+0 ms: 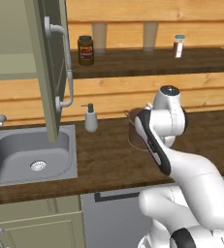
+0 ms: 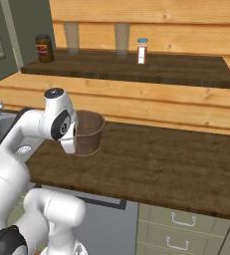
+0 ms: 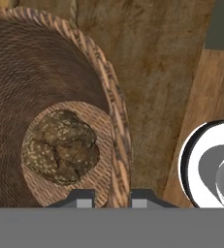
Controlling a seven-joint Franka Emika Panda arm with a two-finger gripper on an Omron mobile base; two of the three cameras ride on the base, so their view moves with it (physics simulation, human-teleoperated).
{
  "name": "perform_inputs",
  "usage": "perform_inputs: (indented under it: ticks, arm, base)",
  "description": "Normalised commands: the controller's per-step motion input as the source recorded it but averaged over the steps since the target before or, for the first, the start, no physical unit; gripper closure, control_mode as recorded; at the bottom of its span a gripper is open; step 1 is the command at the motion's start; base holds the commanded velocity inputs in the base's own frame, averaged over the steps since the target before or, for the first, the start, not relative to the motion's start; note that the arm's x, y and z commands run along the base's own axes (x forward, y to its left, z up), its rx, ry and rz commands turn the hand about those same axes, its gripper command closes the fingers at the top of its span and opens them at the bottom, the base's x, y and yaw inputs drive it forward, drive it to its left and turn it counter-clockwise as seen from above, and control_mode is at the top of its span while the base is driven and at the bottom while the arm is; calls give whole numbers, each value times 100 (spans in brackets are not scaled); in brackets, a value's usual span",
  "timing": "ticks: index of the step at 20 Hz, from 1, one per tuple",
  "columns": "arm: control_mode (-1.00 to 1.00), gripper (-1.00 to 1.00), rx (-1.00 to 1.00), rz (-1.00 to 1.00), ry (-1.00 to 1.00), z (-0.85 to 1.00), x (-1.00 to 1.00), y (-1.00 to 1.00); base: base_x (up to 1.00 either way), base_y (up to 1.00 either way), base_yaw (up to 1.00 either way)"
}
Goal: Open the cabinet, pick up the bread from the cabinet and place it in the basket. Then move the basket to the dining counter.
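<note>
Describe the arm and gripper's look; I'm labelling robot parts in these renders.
The arm is glossy white, rounded segments with black bands at the joints and a black-capped top joint. No cables show. The gripper has two small dark grey fingertips.

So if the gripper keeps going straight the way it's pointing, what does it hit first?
The basket rim: the gripper straddles it, one fingertip inside, one outside. Beyond that lies the basket floor beside the bread, though depth is hard to judge.

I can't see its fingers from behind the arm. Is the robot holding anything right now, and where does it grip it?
Yes. The gripper holds the basket by its rim: one finger inside the wall, one outside. The bread lies in the bottom.
</note>
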Motion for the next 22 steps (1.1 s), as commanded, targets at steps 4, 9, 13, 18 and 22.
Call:
perform_inputs:
  ticks: [4,9,13,18,22]
  arm:
    - [100,100,0,0,0,0,0,0]
    - [100,100,0,0,0,0,0,0]
    - [100,100,0,0,0,0,0,0]
    - [100,100,0,0,0,0,0,0]
    - [100,100,0,0,0,0,0,0]
  base:
    - [-98,-54,-6]
    - [-2,-3,-55]
    - [25,0,-71]
    - [14,0,-74]
    - [11,-10,-70]
